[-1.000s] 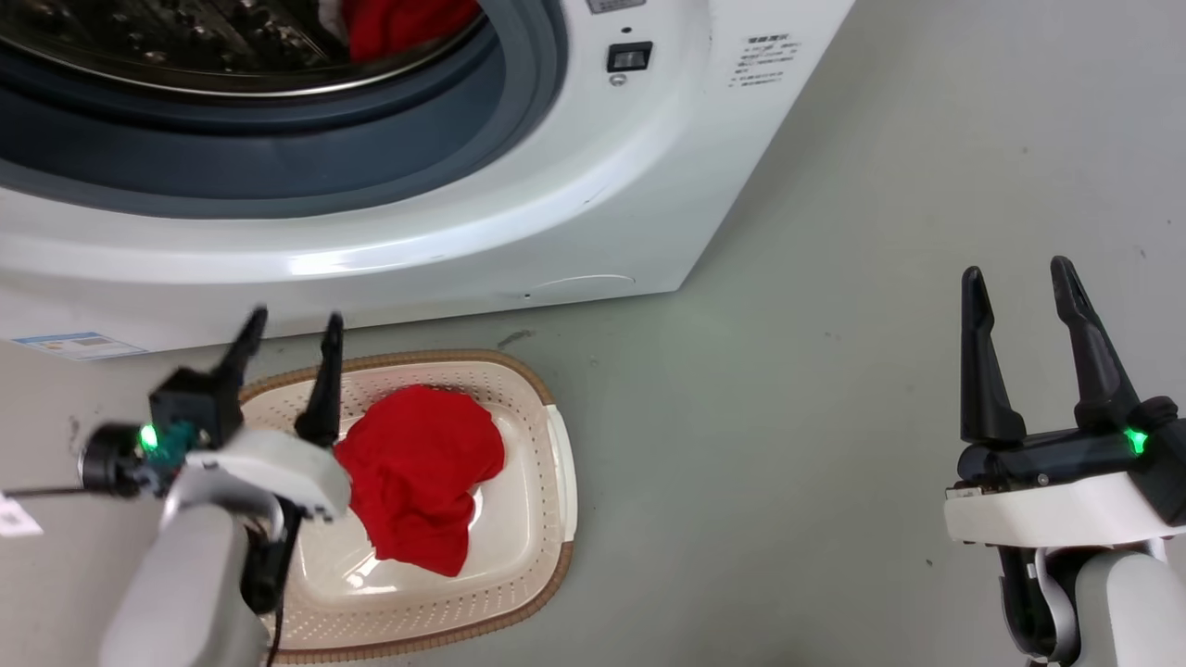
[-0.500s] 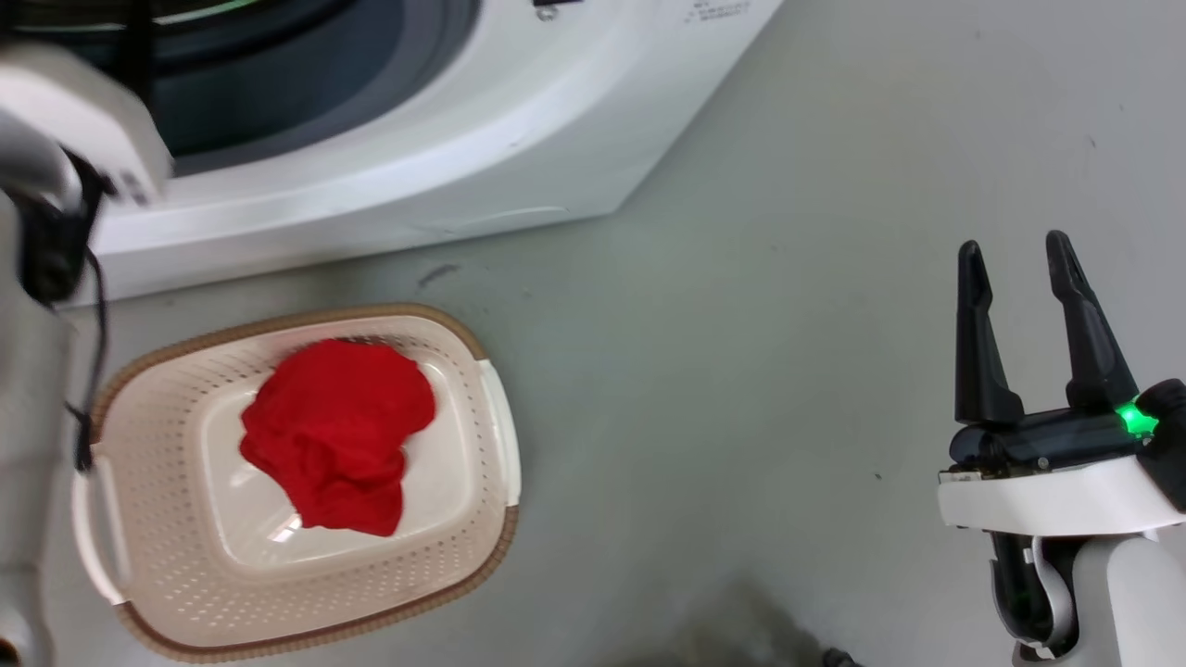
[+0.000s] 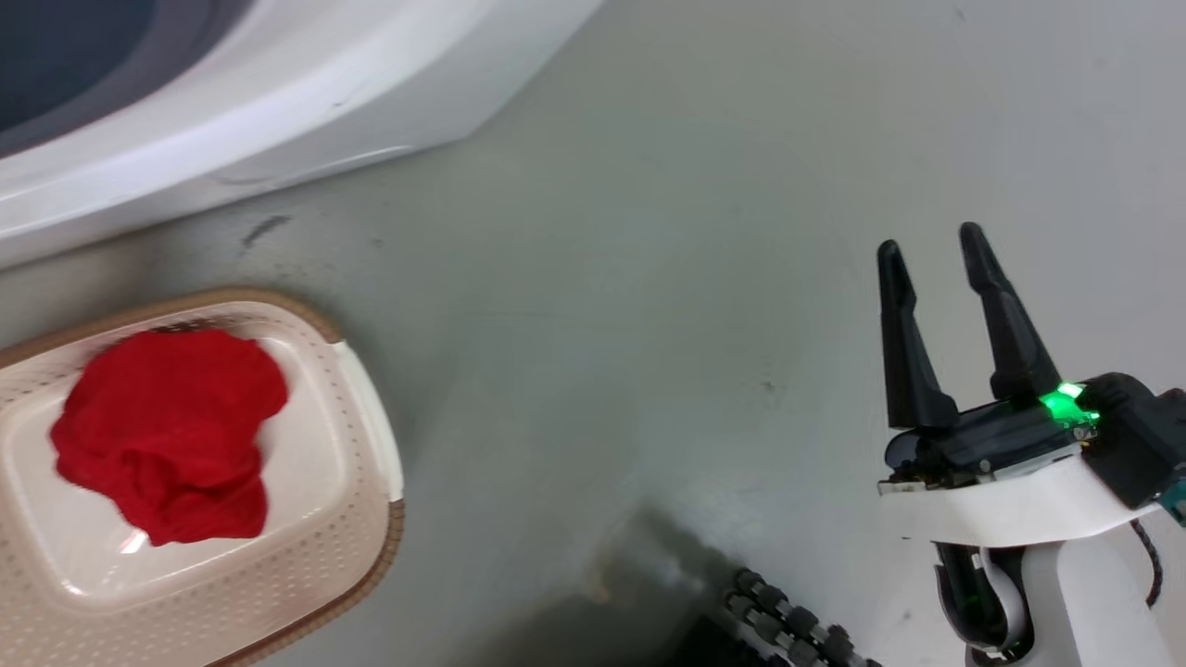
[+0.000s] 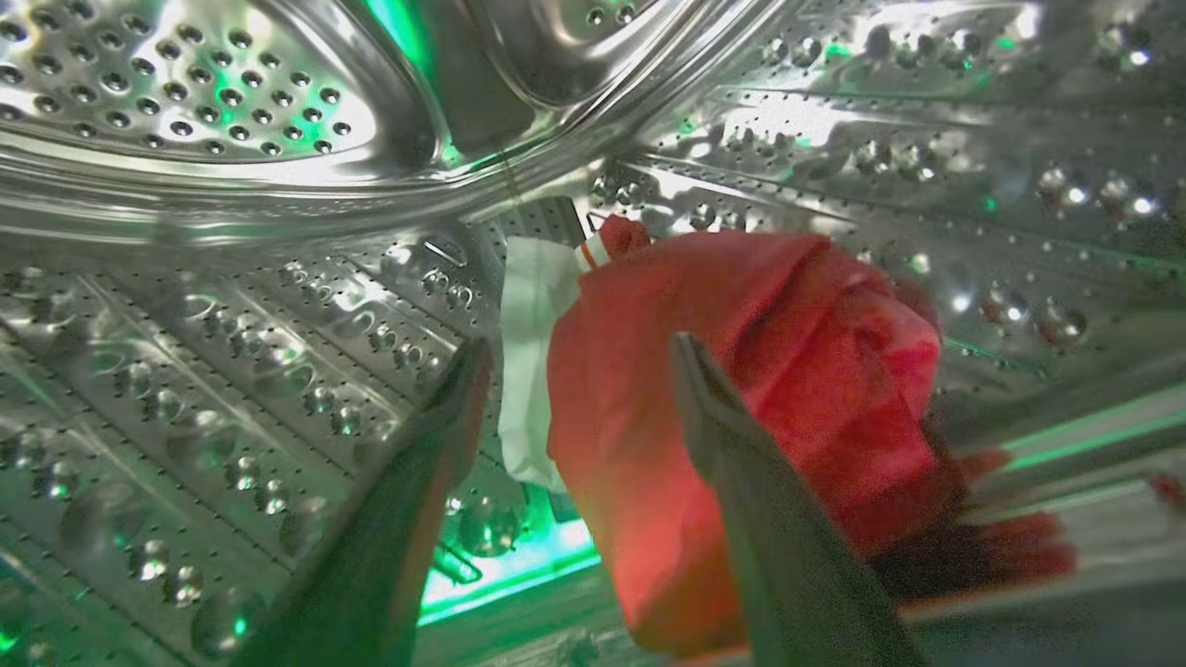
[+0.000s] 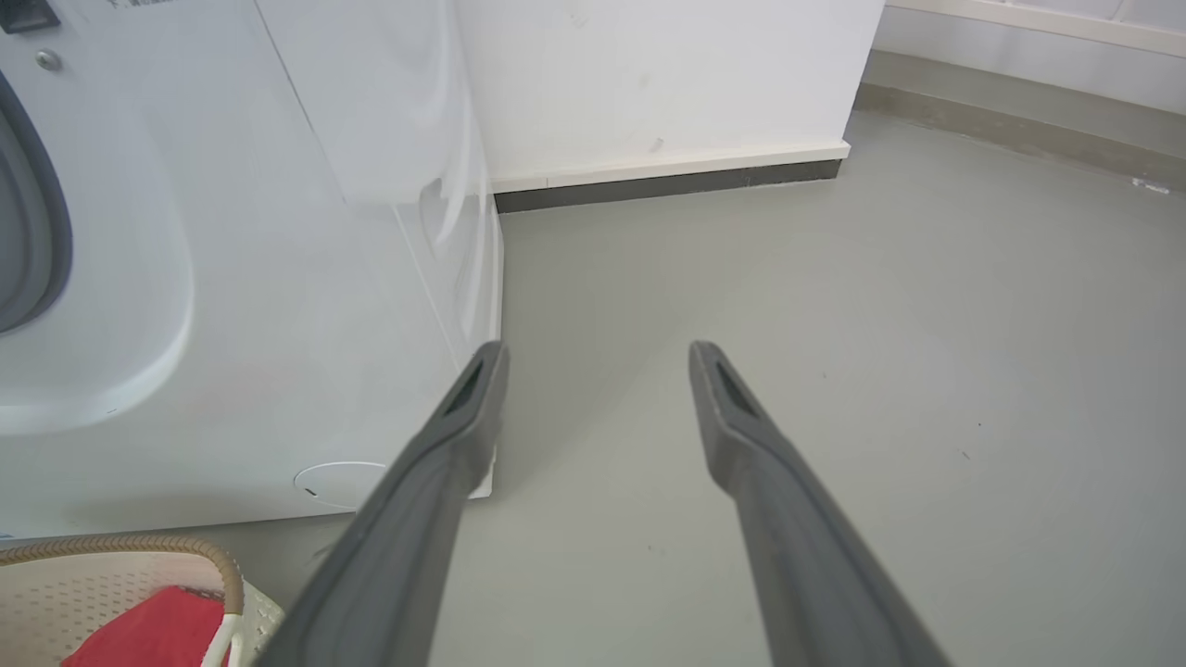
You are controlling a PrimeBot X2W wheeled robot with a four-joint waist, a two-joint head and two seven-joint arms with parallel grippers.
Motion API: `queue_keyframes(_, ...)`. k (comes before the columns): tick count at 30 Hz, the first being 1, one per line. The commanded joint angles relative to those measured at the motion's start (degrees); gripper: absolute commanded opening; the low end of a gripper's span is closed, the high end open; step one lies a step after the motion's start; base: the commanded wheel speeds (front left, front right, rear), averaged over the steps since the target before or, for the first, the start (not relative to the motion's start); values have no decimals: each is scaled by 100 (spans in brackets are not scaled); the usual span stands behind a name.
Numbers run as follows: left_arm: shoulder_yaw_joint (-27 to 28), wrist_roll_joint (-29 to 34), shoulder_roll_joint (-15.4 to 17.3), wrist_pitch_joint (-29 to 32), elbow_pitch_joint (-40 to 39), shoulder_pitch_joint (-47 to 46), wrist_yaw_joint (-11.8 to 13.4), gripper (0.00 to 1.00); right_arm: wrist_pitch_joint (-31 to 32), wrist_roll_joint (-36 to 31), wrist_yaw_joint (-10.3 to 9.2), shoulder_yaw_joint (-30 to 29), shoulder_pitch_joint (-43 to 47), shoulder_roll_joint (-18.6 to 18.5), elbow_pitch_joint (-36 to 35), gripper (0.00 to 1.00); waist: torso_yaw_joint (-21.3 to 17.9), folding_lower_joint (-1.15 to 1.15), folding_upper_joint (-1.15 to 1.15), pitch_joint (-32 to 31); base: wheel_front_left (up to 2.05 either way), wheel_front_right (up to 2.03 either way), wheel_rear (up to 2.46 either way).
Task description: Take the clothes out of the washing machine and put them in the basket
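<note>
Facing clothes (image 4: 788,371) edge inside washing machine (image 4: 232,324), left hand (image 4: 579,343) spread wide.

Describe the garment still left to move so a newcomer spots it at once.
Look inside the washing machine, in its steel drum. A crumpled red garment lies there, beyond the open fingers of the left gripper. Unlike the red one in the basket, it shows a white strip.

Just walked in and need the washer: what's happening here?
The robot is unloading the large white front-loading washing machine. Its open left gripper is inside the perforated steel drum, facing a bright red fabric garment. Another red garment lies in the oval cream plastic basket. The right gripper hangs open over the floor.
</note>
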Motion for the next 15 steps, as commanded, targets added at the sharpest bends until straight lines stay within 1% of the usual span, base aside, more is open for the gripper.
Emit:
queue_keyframes(1, -20, 35, 25, 83, 150, -217, -3, 100, -12, 54, -5, 51, -69, 11, -54, 100, -286, -1, 0, 261, 0, 0, 0)
queue_keyframes(6, -59, 41, -103, 360, 721, -837, 100, 100, -12, 101, -4, 27, 159, 11, -164, 100, -286, -1, 0, 376, 0, 0, 0)
queue_keyframes(8, -90, 67, -158, 448, 959, -950, 152, 100, -12, 87, -4, 12, 185, 12, -206, 100, -278, -1, 0, 410, 0, 0, 0)
queue_keyframes(12, -201, 75, -266, 680, 1377, -1096, 161, 100, -12, 85, -4, -31, 245, 11, -251, 100, -254, -1, 0, 465, 0, 0, 0)
queue_keyframes(15, -281, 111, -254, 757, 1576, -1155, 137, 100, -12, 51, -4, -10, 226, 11, -279, 100, -244, -1, 0, 483, 0, 0, 0)
